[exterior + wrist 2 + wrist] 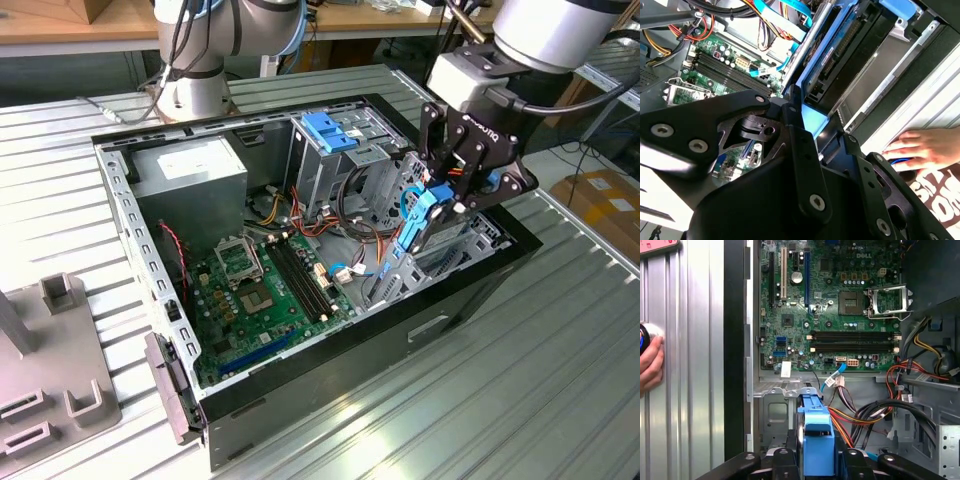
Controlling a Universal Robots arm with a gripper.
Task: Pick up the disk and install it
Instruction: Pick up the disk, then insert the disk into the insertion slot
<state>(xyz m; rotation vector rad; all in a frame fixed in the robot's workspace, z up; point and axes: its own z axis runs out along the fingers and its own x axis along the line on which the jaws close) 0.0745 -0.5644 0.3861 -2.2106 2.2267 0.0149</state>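
grey disk [422,215] in bright blue carrier, upright on edge, seemingly partway into the drive bay [455,245]

I get bright, even light here; glare streaks the ribbed metal table [420,425] beside the computer case [330,372], whose walls softly shade the motherboard [270,290].

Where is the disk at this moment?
In the exterior view the disk stands on edge in the gripper, in the open case, on the exterior view's right, next to the blue-capped cage.
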